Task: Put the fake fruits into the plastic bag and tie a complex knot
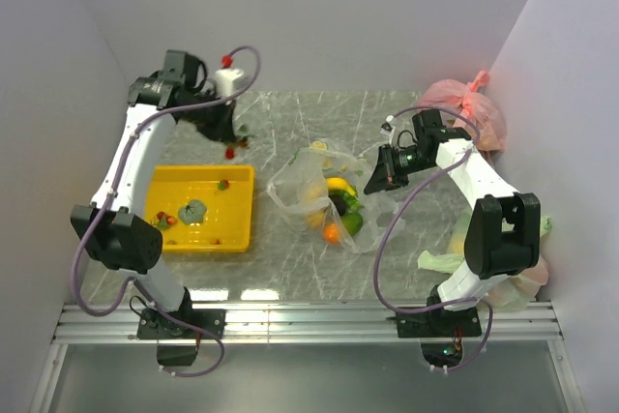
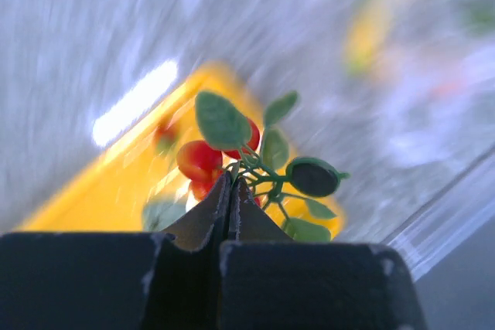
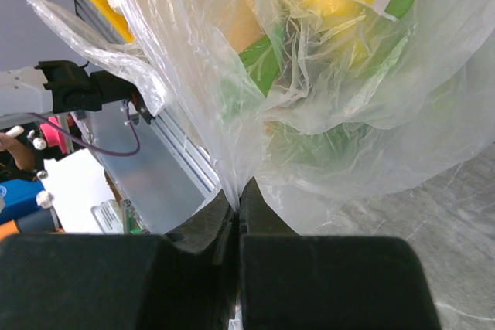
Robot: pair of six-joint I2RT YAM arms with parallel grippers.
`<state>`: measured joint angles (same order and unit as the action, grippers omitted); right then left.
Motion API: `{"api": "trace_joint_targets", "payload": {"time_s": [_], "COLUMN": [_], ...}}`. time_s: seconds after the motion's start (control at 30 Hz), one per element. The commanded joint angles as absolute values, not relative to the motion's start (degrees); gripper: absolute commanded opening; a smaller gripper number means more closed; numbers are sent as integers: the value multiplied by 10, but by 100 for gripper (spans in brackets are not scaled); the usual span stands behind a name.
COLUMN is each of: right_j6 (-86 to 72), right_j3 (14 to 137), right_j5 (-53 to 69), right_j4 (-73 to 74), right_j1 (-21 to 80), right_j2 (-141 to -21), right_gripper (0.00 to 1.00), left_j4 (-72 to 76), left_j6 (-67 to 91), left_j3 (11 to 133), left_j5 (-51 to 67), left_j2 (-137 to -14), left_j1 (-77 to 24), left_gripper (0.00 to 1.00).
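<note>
My left gripper (image 1: 228, 138) hangs above the far right corner of the yellow tray (image 1: 218, 218), shut on the green stem of a sprig of small red berries (image 1: 231, 151). The left wrist view shows the berries (image 2: 199, 160) and leaves just past the closed fingertips (image 2: 224, 191), with the tray (image 2: 93, 199) blurred below. The transparent plastic bag (image 1: 308, 181) lies mid-table holding a yellow banana (image 1: 338, 184), an orange (image 1: 331, 233) and a green fruit (image 1: 352, 223). My right gripper (image 1: 371, 173) is shut on the bag's right edge, pinching the film (image 3: 240, 152) at the tips (image 3: 237, 192).
A green leafy fruit (image 1: 193, 210) and loose red berries (image 1: 168, 221) lie in the tray. A pink knotted bag (image 1: 466, 109) sits at the back right. Pale green bags (image 1: 447, 260) lie beside the right arm's base. Grey walls close in the table on three sides.
</note>
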<state>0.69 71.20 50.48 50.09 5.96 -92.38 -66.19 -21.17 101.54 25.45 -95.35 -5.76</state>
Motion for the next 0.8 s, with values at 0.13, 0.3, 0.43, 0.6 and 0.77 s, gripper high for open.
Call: {"api": "trace_joint_targets", "payload": {"time_s": [0.13,0.3,0.43,0.6,0.77], "right_j6": [-15,-25,-26,-26,-35], "right_j3": [723,722,722,714,708], "right_j5": [521,533,532,534,531], "right_j4": [474,473,473,477,466], "right_j1": [56,56,56,57,56], "right_j2": [-908,-904,-893,-888,-885], "right_gripper": [0,0,0,0,0], "left_j4": [-661,-600,-533,-468,-477], "left_j6": [-117,-96,-84,-54,-43], "left_j3": [1198,1206,1174,1157,1200], "left_j5": [343,331,315,284,263], "left_j2": [-987,-1046,-1081,-1126,-1148], "left_j1": [-269,-346,-382,-399,-398], "left_gripper": [0,0,0,14,70]}}
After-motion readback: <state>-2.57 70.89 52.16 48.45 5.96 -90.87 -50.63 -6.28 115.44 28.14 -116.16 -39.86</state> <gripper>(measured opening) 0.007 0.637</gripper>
